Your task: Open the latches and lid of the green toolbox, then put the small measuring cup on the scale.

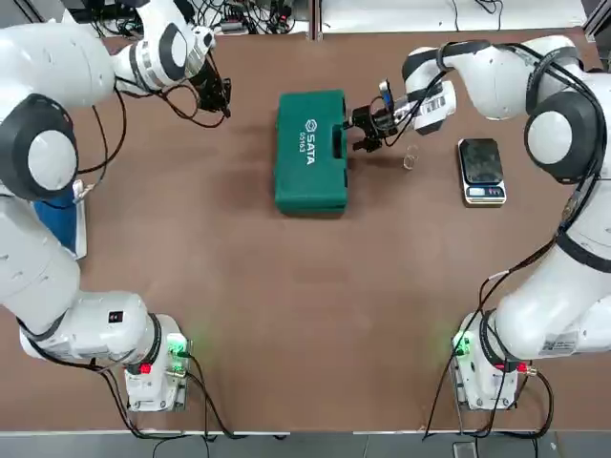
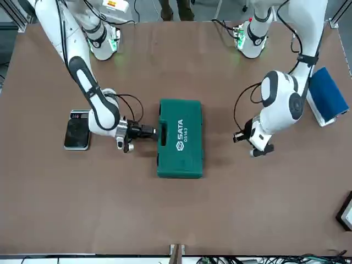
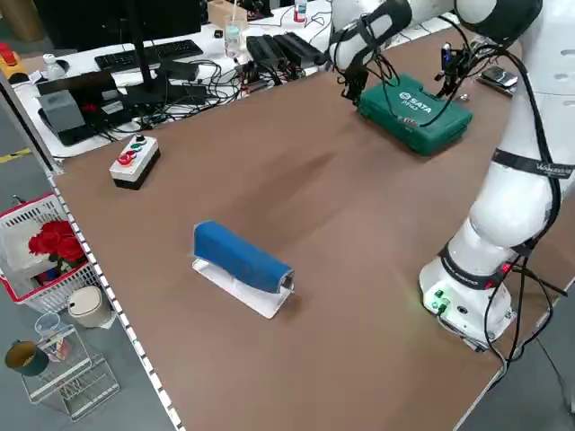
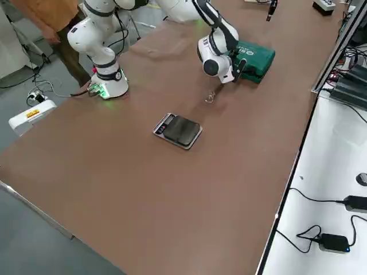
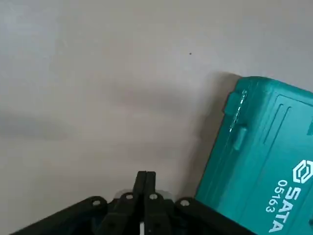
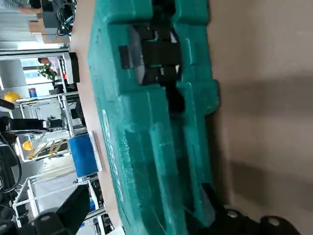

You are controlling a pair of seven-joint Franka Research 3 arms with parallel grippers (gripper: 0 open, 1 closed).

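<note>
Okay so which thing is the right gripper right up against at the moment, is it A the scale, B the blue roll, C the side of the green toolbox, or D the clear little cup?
C. The top view shows the right gripper at the handle side of the green toolbox, whose lid is closed.

Closed green SATA toolbox, small clear measuring cup and digital scale on the table.
The toolbox lies flat, its lettered lid up; the cup sits between toolbox and black-topped scale.
</note>
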